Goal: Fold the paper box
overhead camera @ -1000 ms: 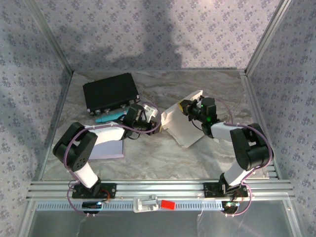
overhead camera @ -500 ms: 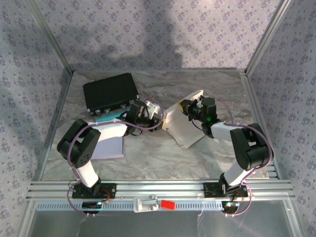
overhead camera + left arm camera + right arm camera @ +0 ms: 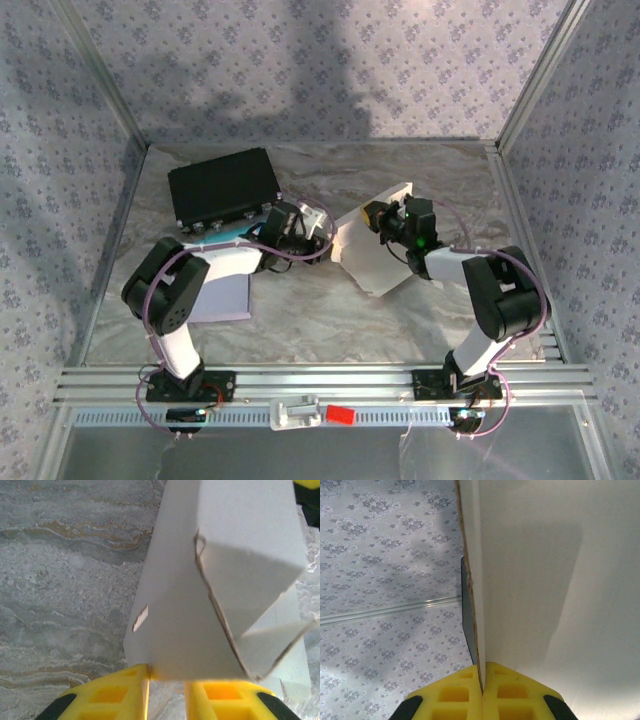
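Observation:
The white paper box (image 3: 372, 256) stands partly folded, tilted on the marbled table near the middle. My right gripper (image 3: 379, 218) is at its upper right side, shut on the edge of one cardboard wall (image 3: 479, 605), which runs straight up from between the yellow fingers (image 3: 512, 692). My left gripper (image 3: 322, 235) is at the box's left end. In the left wrist view its yellow fingers (image 3: 112, 695) stand a little apart with table showing between them. The lower edge of a box panel (image 3: 185, 630) lies across their tips, and a side flap (image 3: 250, 570) is folded over.
A black case (image 3: 223, 188) lies at the back left, with a teal object (image 3: 222, 236) just in front of it. A pale flat sheet (image 3: 222, 296) lies under the left forearm. Patterned walls enclose the table, and an aluminium rail (image 3: 320, 380) runs along the near edge.
My left gripper has moved right, up against the box's left end, and that end has shifted slightly. The right gripper has kept its hold in the same place.

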